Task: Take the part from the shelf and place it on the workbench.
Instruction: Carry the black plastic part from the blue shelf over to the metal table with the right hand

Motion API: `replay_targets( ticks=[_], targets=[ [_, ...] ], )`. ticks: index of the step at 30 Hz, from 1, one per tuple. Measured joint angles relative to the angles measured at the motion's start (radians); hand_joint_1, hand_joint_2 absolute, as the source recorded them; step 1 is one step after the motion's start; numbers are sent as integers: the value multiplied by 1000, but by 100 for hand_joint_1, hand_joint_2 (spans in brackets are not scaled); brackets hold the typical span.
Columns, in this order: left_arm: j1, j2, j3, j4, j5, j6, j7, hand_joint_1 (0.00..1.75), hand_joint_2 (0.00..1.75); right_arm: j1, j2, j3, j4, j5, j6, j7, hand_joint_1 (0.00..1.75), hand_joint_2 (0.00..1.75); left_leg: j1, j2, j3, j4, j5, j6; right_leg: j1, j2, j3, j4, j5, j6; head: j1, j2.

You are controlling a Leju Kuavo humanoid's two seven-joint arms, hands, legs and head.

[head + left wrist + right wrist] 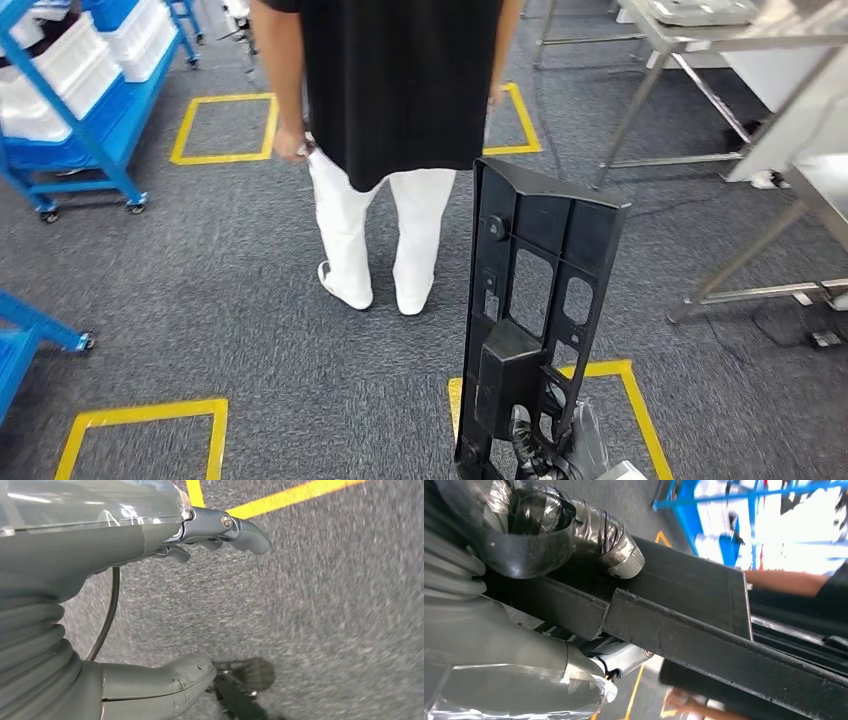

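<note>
Head view | right hand (560,445) grips part (535,300) upright | person (385,140) near ahead

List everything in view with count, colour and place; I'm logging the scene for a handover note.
part: one, black, upright in the right robot hand, in front of the robot
person: one, black top, white trousers, standing ahead, back turned
floor squares: four seen, yellow tape, on grey carpet
shelf carts: two, blue, at left; the far one holds white bins
workbenches: two, metal legs, at right
right robot hand: one, grey, gripping the part's lower end
left robot hand: one, grey, holding nothing, above the carpet
</note>
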Motion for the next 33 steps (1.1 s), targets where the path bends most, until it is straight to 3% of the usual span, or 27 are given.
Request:
replay_targets(
  ticks=[1,2,3,5,7,9,10,13,17,19,20,21,23,24,25,26,28,30,32,33],
  targets=[
    [0,1,3,4,0,3,4,0,175,3,0,0,3,-1,-4,-3,175,175,-1,17,-1,0,-1,0,-3,-6,-10,33,-9,3,0,0],
    [-1,2,6,8,0,6,7,0,175,6,0,0,6,-2,-8,-5,175,175,-1,32,-1,1,-2,-1,-7,-11,-1,27,1,6,0,0],
    [-4,2,9,12,0,8,11,0,175,9,0,0,8,-3,-11,-6,175,175,-1,46,0,2,-3,-4,-9,-19,29,-18,26,8,0,0],
    [-8,3,12,19,-1,12,16,0,175,11,0,0,10,-6,-18,-9,175,175,-2,69,2,9,-10,-13,-9,-59,114,-158,76,7,0,0],
    [-12,5,14,23,-3,14,20,0,175,13,0,1,11,-11,-25,-12,175,175,-6,87,5,16,-18,-24,-2,-85,156,-234,90,-1,0,0],
    [-17,6,16,24,-4,14,23,0,175,15,0,0,11,-15,-28,-15,175,175,-7,105,11,17,-21,-33,3,-68,153,-239,88,-12,0,0],
    [-20,6,16,25,-5,14,23,0,175,17,0,-1,11,-16,-30,-16,175,175,-4,102,13,20,-25,-39,2,-58,153,-242,91,-17,0,0],
    [-23,8,16,25,-7,14,23,0,175,19,0,-1,11,-17,-34,-18,175,175,3,73,13,30,-39,-49,-4,-42,156,-250,97,-28,0,0],
    [-23,8,16,25,-7,14,23,0,175,19,0,-1,11,-17,-35,-18,175,175,3,66,12,32,-42,-50,-4,-41,156,-250,97,-29,0,0],
    [-23,8,17,26,-7,14,23,0,175,18,0,0,11,-17,-36,-18,175,175,5,28,-9,79,-74,-50,-4,-33,154,-251,99,-34,0,0],
    [-22,8,18,27,-7,13,23,0,175,18,0,1,11,-17,-37,-18,175,175,6,7,-40,147,-109,-52,-4,-22,152,-250,100,-37,0,0],
    [-19,8,19,29,-7,13,23,0,175,18,0,1,11,-17,-37,-18,175,175,7,-13,-68,203,-123,-52,-3,2,151,-248,101,-40,0,0],
    [-16,8,23,32,-9,12,24,0,175,18,0,2,13,-17,-41,-18,175,175,11,-80,-63,159,-81,-47,-1,71,142,-238,103,-31,0,0],
    [-15,9,25,33,-9,12,24,0,175,18,0,2,13,-17,-43,-17,175,175,11,-104,-39,94,-42,-42,-3,104,136,-235,105,-22,0,0],
    [-16,9,27,33,-10,11,24,0,175,19,0,2,13,-17,-46,-16,175,175,11,-124,-17,38,-20,-36,-6,128,129,-234,110,-11,0,0],
    [-18,8,29,33,-12,11,24,0,175,21,0,2,13,-17,-49,-15,175,175,12,-108,-17,36,-16,-29,-8,133,124,-235,112,-3,0,0],
    [-20,7,30,33,-13,10,25,0,175,23,0,0,13,-17,-55,-13,175,175,13,-78,-14,23,-6,-13,-4,86,106,-203,90,5,0,0],
    [-18,6,34,33,-16,10,27,0,175,21,0,0,13,-16,-59,-8,175,175,10,-43,-14,18,-4,-3,-1,14,57,-97,26,10,0,0],
    [-15,6,37,33,-18,9,30,0,175,21,0,-1,14,-15,-60,-3,175,175,6,-6,-16,19,-6,0,-4,-7,5,18,-22,16,0,0],
    [-15,6,37,33,-18,9,31,0,175,21,0,-2,14,-14,-60,-2,175,175,5,10,-16,19,-7,0,-5,-11,0,35,-21,18,0,0]
  ],
)
